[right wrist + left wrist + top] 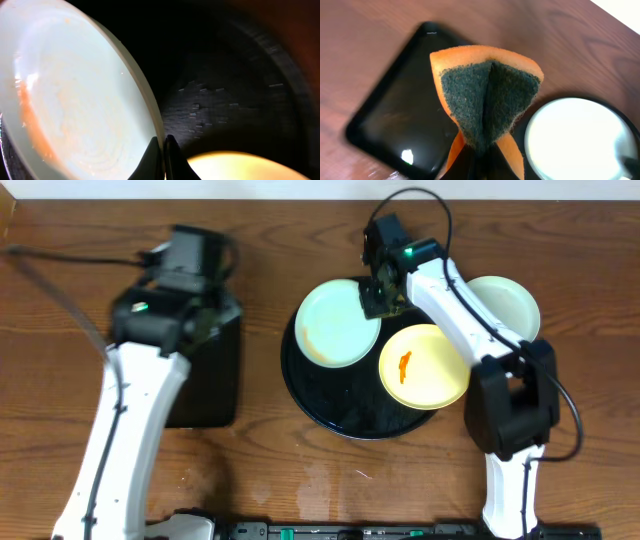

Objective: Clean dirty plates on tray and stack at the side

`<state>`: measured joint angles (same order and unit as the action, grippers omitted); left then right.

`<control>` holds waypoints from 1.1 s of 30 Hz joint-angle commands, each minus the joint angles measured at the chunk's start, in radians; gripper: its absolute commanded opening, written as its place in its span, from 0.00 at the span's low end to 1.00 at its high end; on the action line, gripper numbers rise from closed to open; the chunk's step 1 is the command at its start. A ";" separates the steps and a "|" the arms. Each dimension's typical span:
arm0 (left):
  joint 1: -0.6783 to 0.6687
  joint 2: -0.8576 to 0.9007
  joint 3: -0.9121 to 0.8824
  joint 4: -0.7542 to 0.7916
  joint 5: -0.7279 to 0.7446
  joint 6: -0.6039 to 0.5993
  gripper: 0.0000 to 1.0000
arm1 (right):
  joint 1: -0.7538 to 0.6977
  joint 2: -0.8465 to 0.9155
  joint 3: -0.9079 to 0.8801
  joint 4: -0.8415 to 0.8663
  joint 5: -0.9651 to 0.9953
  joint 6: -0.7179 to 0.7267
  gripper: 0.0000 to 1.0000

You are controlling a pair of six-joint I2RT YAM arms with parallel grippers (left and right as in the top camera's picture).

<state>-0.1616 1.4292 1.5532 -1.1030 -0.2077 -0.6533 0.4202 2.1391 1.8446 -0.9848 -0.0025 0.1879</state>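
Right fingers (151, 159) are pinching the right rim of mint plate (335, 323), which is held above tray (330, 412). Left fingers (471, 169) are gripping sponge (487, 95), left of tray.

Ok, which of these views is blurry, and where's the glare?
Overhead: the left arm is smeared by motion, the rest sharp. Left wrist: sponge crisp, a glare spot on the rectangular tray, the mint plate washed out white. Right wrist: mostly dark, that plate close and soft.
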 commanded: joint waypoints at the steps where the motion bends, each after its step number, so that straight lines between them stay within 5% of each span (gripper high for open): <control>1: 0.095 -0.031 0.001 -0.052 0.010 0.024 0.08 | 0.040 -0.116 0.041 -0.009 0.179 -0.062 0.01; 9: 0.269 -0.029 0.000 -0.145 0.124 0.122 0.07 | 0.216 -0.259 0.041 0.034 0.734 -0.207 0.01; 13: 0.298 -0.028 0.000 -0.146 0.161 0.145 0.07 | 0.308 -0.267 0.041 0.097 0.920 -0.419 0.01; 21: 0.301 -0.028 0.000 -0.166 0.164 0.149 0.07 | 0.401 -0.267 0.041 0.153 0.946 -0.685 0.01; 33: 0.301 -0.028 0.000 -0.172 0.164 0.148 0.08 | 0.357 -0.267 0.041 0.174 0.944 -0.612 0.01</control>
<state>0.1349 1.3998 1.5528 -1.2751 -0.0502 -0.5190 0.8059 1.8786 1.8709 -0.8108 0.9356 -0.4717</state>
